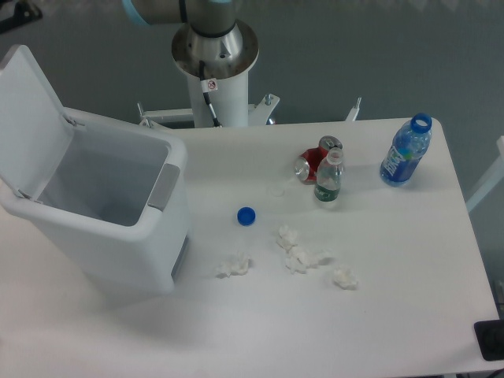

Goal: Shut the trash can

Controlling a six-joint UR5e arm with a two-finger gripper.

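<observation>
White table [409, 315] under even light, grey floor [378, 55] behind, white metal frame [268, 106] at its far edge

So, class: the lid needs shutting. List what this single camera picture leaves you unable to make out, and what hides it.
- The hand: only a dark sliver shows at the top-left edge, so open or shut cannot be told.
- The trash can: its floor is partly hidden by its own front wall, and its far side by the raised lid.
- The red can: partly hidden behind the small green bottle.
- Bottle labels: too small to read.
</observation>
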